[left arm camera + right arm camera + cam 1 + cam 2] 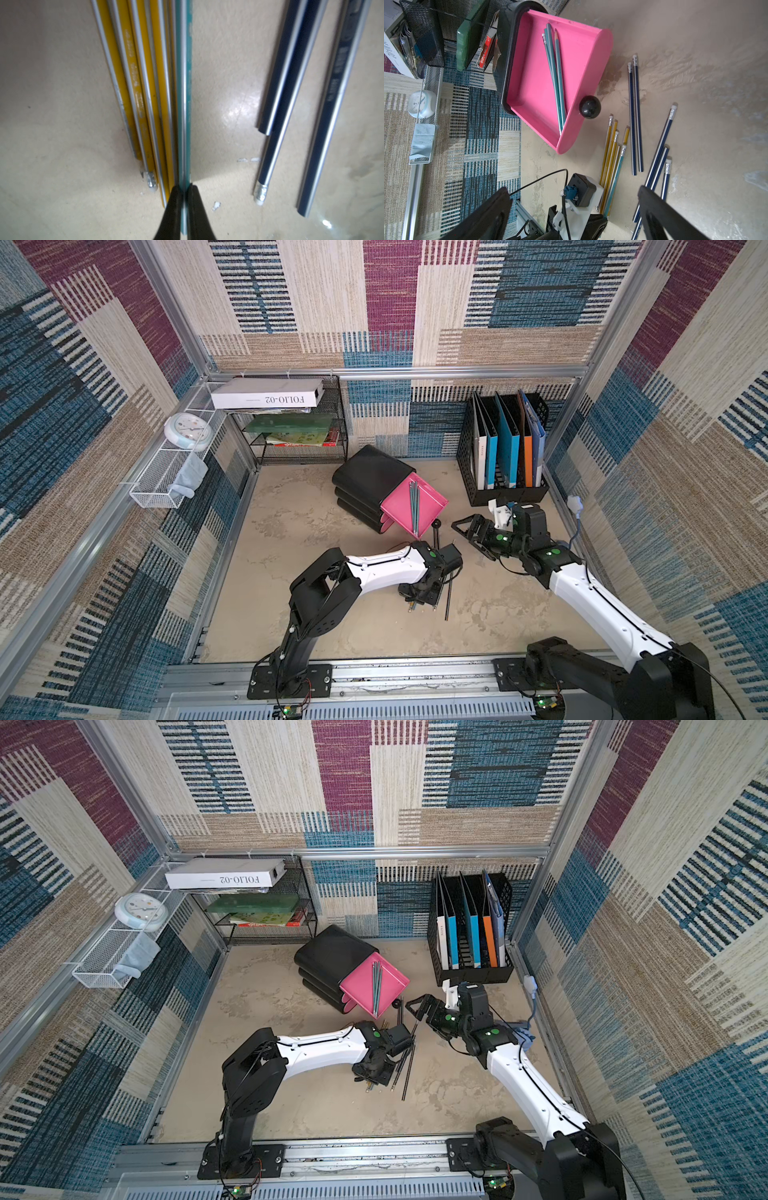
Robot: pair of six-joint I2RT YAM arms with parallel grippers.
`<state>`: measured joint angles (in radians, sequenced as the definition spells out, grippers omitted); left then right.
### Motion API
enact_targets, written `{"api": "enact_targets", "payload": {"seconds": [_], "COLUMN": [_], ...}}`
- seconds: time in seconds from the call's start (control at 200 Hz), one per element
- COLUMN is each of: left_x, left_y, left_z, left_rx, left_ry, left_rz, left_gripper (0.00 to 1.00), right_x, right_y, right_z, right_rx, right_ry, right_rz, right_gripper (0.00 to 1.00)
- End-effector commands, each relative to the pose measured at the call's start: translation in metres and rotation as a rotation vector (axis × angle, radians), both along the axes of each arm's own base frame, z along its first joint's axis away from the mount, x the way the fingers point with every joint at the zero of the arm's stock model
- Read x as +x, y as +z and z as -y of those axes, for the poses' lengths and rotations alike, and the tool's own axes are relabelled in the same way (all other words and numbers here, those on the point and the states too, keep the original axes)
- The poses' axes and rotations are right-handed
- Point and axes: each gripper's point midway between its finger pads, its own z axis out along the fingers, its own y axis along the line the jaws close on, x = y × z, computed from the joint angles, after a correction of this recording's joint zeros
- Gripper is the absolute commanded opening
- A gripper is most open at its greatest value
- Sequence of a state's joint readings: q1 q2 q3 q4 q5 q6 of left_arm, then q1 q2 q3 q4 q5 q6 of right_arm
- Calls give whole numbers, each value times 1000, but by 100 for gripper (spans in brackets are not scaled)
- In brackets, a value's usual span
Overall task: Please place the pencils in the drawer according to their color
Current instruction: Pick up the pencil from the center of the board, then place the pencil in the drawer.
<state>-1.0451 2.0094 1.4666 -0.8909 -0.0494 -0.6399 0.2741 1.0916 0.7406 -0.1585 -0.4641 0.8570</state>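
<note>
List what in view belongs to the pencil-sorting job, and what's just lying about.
Job: pink drawer, teal pencils in it, teal pencil pinched in left fingers, yellow pencils, navy pencils.
Lying about: clock, FOLIO-02 box, file holder, mesh shelf.

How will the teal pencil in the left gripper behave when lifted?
The teal pencil looks thin and rigid, so probably light. The left gripper pinches it near one end, so it may swing down. Neighbouring yellow pencils might get nudged.
</note>
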Motion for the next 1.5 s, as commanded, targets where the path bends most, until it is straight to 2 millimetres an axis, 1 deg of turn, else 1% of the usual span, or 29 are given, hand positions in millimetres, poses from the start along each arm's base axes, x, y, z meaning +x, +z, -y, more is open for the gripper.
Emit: {"api": "enact_targets", "payload": {"seconds": [0.0, 0.215, 0.356, 0.451, 0.631, 0.736, 0.857, 0.982, 1.072, 1.127, 1.207, 1.272, 1.352, 1.493], "left_x": [2, 4, -4, -13, -38, -54, -70, -78, -71, -62, -48, -36, -19, 11], "left_y": [11, 30, 34, 35, 48, 63, 83, 103, 116, 124, 136, 146, 159, 178], "left_z": [-5, -9, -12, -16, -27, -32, -33, -34, -37, -40, -39, -33, -19, 4], "left_rx": [-1, -31, -46, -61, -114, -165, -241, -300, -314, -309, -313, -329, -367, -413], "left_ry": [4, 0, -25, -53, -114, -154, -208, -249, -240, -215, -171, -134, -88, -17], "left_rz": [24, 67, 45, 15, -46, -66, -85, -73, -8, 48, 120, 172, 219, 253], "left_gripper": [0, 0, 0, 0, 0, 0, 0, 0, 0, 0, 0, 0, 0, 0], "right_x": [3, 4, 4, 4, 4, 4, 4, 5, 6, 7, 9, 10, 12, 15], "right_y": [5, 3, 2, 3, 3, 2, 2, 4, 6, 8, 9, 10, 13, 18], "right_z": [0, -1, -1, -1, 0, 0, -1, 0, -1, -1, -1, -2, -2, -3], "right_rx": [-5, -4, -3, -4, -4, -4, -2, -1, 1, 2, 5, 7, 9, 5], "right_ry": [0, 3, 3, 1, 0, 0, 0, -4, -5, -6, -8, -8, -8, -8], "right_rz": [24, 19, 17, 18, 21, 20, 18, 22, 26, 28, 30, 30, 35, 43], "right_gripper": [99, 99, 99, 99, 99, 99, 99, 99, 99, 99, 99, 99, 99, 99]}}
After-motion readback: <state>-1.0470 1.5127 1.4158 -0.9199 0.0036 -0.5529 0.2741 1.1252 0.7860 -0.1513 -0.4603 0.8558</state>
